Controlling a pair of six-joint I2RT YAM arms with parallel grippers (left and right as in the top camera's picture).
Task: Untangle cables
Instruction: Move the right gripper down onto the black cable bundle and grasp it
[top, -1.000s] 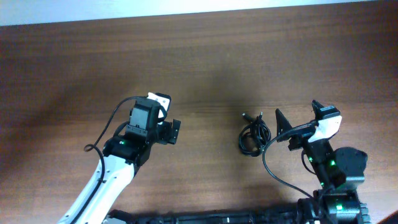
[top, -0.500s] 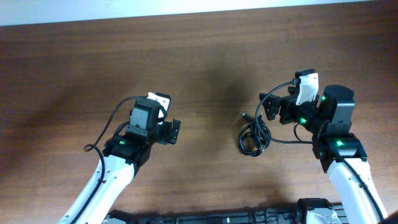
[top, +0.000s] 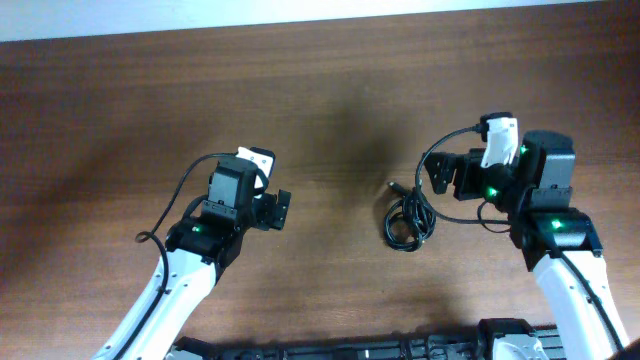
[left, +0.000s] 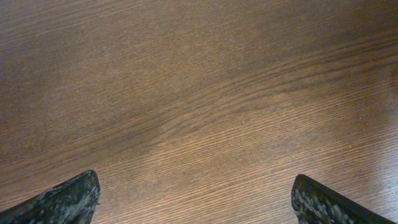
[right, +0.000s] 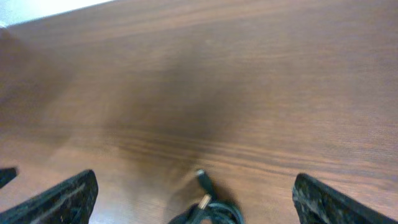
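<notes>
Overhead shows you the left pincer (top: 278, 211) released, its jaws spread wide with nothing between them, hanging over bare brown wooden surface (top: 330, 90). The cables (top: 408, 218) lie well apart from it, out beyond its open mouth and nearer your other arm. Your right pincer (top: 445, 177) is likewise released, jaws fully parted and gripping nothing. The cables sit close beside it, just off its tips on the side toward the robot's base, as a small knotted bundle of thin black loops resting flat on the surface. One plug end (top: 395, 186) pokes out of the bundle, pointing away from the right pincer toward the left one. In the left wrist view you see only wood grain between the two dark fingertips (left: 74, 196) of the left pincer (left: 196, 202), with no cord anywhere in reach. In the right wrist view the cables (right: 214, 213) show at the bottom edge, centred in the gap of the right pincer (right: 199, 198), with its fingertips (right: 68, 198) standing clear on either side and not touching them. A dark plug end (right: 201, 179) points forward from the bundle, and a small metallic tip glints just behind it. You cannot tell from these views how the loops cross inside the knot.
</notes>
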